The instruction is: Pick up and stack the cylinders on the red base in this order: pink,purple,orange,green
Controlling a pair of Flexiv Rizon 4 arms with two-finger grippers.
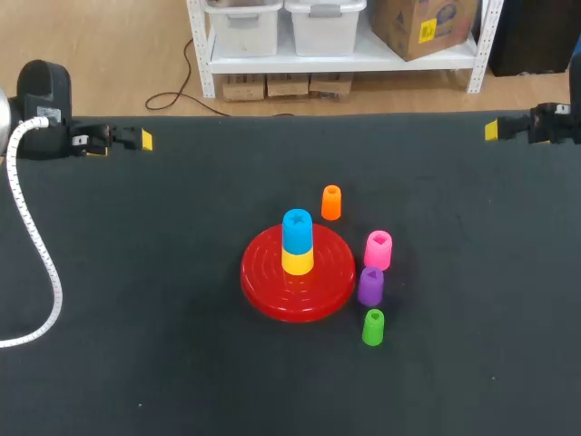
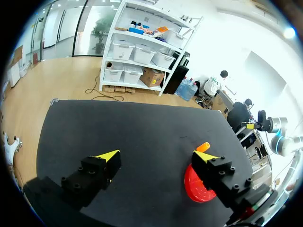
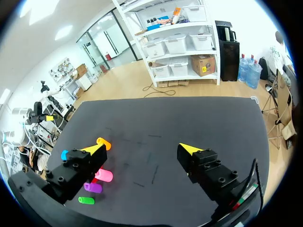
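Evidently idle, left gripper [image 2: 157,157] and right gripper [image 3: 143,149] hold fingers spread, empty, over the table's [image 1: 136,318] far corners; the pink cylinder [image 1: 379,250], due first, stands just beside the red base [image 1: 272,282] mid-table.

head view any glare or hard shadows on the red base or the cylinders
Head view: the red base shows only a mild sheen on its ridges, nothing washed out; the pink cylinder and green cylinder throw no hard shadow on the black table. Right wrist view: the same cylinders look evenly lit, no glare.
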